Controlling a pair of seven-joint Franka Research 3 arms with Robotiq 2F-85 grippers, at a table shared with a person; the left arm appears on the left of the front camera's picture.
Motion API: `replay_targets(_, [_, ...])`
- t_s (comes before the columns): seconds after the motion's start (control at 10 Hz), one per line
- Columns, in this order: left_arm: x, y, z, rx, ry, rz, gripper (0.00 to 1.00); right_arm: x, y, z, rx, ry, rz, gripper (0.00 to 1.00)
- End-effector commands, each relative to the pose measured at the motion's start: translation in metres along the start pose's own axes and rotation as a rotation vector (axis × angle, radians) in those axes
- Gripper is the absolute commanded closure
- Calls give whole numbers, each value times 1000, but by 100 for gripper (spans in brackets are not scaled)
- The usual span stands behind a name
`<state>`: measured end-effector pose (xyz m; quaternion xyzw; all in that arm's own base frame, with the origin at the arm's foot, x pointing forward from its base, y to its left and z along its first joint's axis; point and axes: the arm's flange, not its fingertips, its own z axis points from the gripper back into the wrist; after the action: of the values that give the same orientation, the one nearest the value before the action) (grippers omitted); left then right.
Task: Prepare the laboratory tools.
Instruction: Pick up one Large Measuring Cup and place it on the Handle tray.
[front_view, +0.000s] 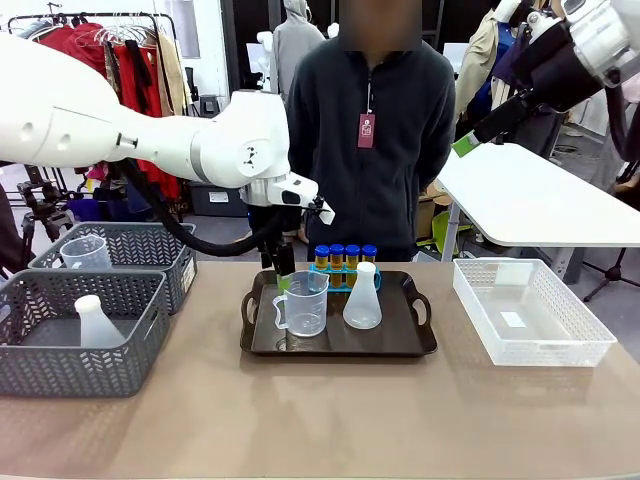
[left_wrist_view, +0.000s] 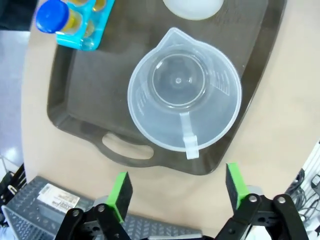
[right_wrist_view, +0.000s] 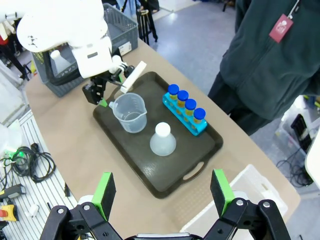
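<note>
Clear plastic measuring beaker with handle (left_wrist_view: 184, 102): upright on dark tray (left_wrist_view: 75, 100), likely just set down; left gripper (left_wrist_view: 176, 189) above, fingers apart, empty; right gripper (right_wrist_view: 162, 192) raised clear, fingers apart.

The conical flask (left_wrist_view: 192, 7) is cut by the left wrist view's top edge — tubes (left_wrist_view: 70, 17) too.

White arms, black end effector (left_wrist_view: 177, 192) with green pads (left_wrist_view: 120, 189)
</note>
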<state>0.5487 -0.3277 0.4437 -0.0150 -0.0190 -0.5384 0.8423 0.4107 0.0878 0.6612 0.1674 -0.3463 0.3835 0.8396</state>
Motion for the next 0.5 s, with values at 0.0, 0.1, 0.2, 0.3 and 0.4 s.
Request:
replay_targets(0.0, [-21,-9,14,-4,-21,-30,0,-1,-1,0,18,-20,-2,0])
replay_targets(0.1, [-25,-9,22,-29,-30,-53,0,-1,-1,0,18,-20,-2,0])
replay_targets(0.2, [-28,-12,30,-6,-31,-57,0,-1,-1,0,18,-20,-2,0])
replay_targets(0.3, [-32,-14,38,2,-42,-64,0,-1,-1,0,18,-20,-2,0])
replay_targets(0.4, [-34,-15,47,15,-67,-48,0,-1,-1,0,18,-20,-2,0])
